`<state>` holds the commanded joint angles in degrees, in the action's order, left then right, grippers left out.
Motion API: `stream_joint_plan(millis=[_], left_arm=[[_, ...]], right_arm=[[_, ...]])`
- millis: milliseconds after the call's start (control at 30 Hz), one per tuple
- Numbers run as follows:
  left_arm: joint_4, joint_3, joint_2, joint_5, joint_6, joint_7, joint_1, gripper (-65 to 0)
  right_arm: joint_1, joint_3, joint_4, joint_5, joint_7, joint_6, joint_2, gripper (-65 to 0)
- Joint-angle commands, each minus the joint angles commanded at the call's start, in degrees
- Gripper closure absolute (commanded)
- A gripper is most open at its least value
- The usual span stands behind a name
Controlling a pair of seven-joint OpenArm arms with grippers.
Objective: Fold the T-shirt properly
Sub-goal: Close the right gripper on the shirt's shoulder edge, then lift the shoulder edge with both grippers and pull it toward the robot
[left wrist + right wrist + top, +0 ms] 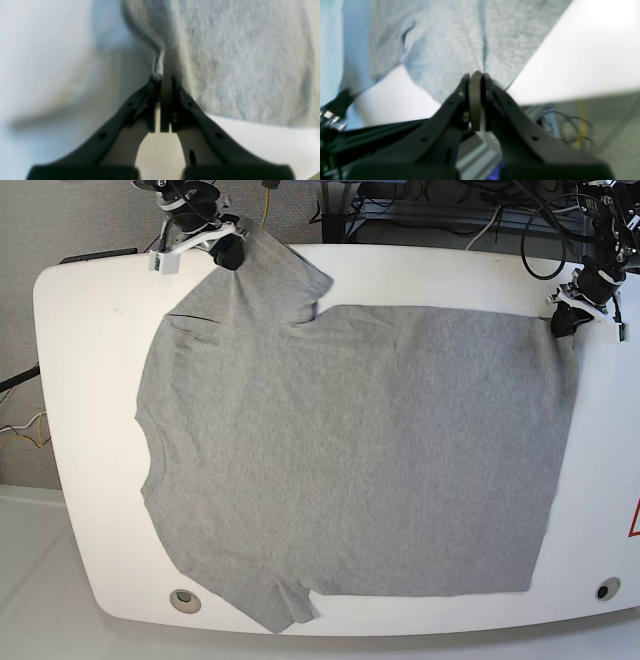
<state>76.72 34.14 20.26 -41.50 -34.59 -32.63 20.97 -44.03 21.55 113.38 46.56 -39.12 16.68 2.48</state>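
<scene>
The heather-grey T-shirt [350, 450] lies spread flat on the white table [90, 360], plain side up, with its neck to the left and its hem to the right. At the back left, my right gripper [230, 252] pinches the far sleeve, which is lifted slightly off the table. In the right wrist view the right gripper [476, 75] is shut on a fold of the T-shirt [450, 45]. My left gripper [563, 322] holds the far hem corner at the back right. Up close, the left gripper [162, 78] is shut on a bunched edge of the T-shirt [237, 62].
Cables and metal framing [420, 205] run behind the table's back edge. Round holes sit at the front left [184, 600] and front right [604, 590] corners. A red warning sticker [634, 520] is at the right edge. Bare table borders the shirt on every side.
</scene>
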Motion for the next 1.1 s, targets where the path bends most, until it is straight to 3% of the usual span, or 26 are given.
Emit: stream_joint_plan(millis=[233,367,500,1100], left_arm=[[0.23,0.10,0.22,-0.19,-1.23,-0.22,1.32,0.0],[0.89,0.14,0.08,-1.10,-4.06,-0.87,2.42,0.0],[2.21,0.17,0.03,-1.25,-4.80,-1.06,3.64,0.0],[13.53,0.61,-0.35,-1.22,-3.68,0.25,13.01,0.0]], right_arm=[[-3.01,2.21,2.77,4.08,-0.28,0.26,-0.65,0.0],[-5.62,3.23,4.73,8.54,-0.89,0.18,-0.34,0.0],[-6.88,3.59,5.96,9.34,-1.07,0.17,-0.24,0.0],[-12.09,3.30,10.06,5.72,-0.17,0.65,-0.09,0.0]])
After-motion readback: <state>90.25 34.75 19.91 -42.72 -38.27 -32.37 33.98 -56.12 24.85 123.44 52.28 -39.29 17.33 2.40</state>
